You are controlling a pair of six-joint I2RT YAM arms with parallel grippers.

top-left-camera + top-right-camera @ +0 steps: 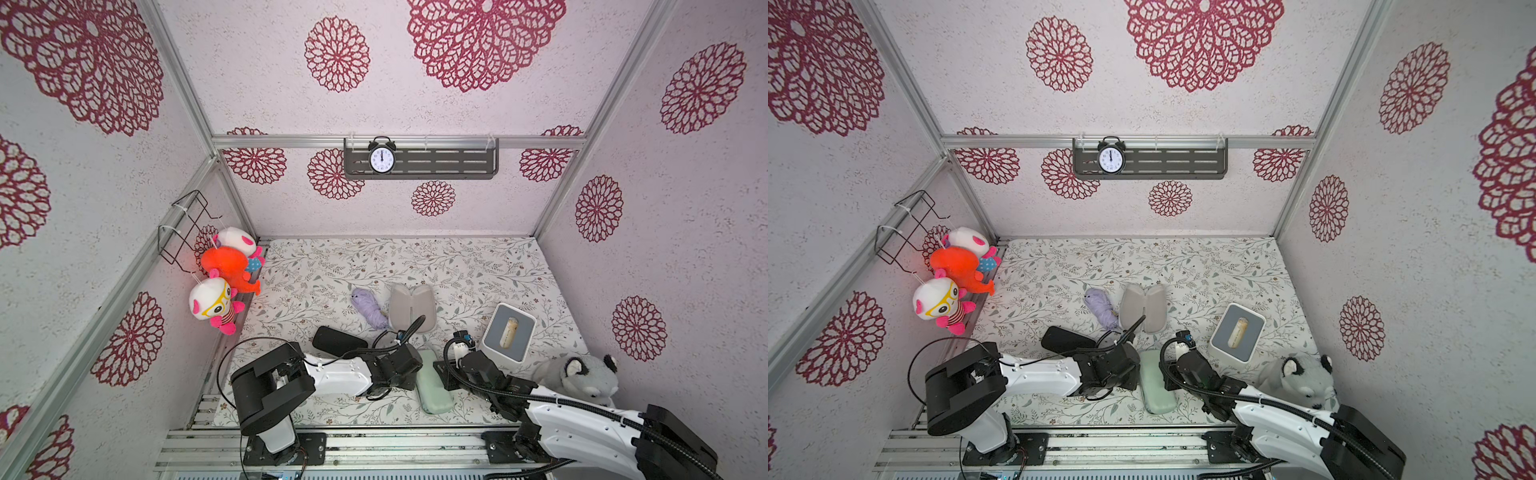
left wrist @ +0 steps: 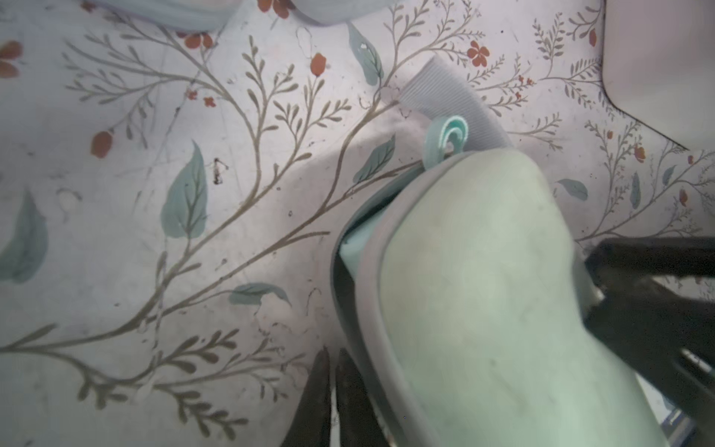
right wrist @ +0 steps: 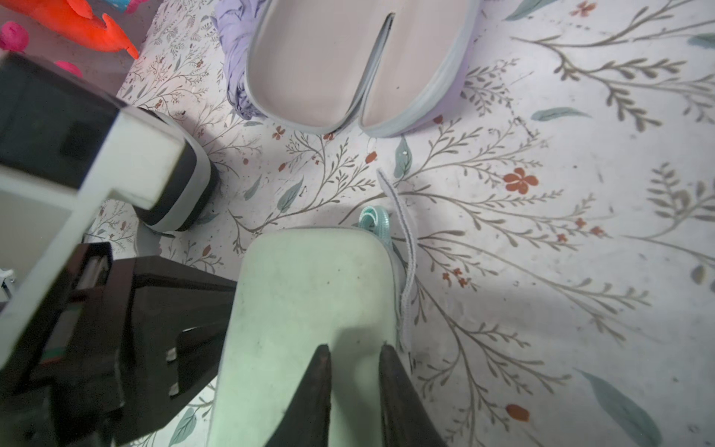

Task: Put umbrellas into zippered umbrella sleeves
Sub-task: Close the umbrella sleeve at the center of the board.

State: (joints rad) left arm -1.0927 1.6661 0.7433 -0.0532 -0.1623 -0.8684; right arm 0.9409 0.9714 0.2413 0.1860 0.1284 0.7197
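Pressure from the right gripper (image 3: 354,346), jaws narrowly apart, should hold the mint green hard-shell sleeve (image 3: 309,286) shut while the closed left gripper (image 2: 332,352) runs its grey zipper (image 2: 373,278).

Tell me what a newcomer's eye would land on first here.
The bright orange plush toy hanging by the table's left edge grabs the eye first, then the alarm clock on the shelf at the back. On the table, the left arm and right arm meet at the mint green case near the front edge. An open lilac case and a lilac umbrella lie side by side behind it.
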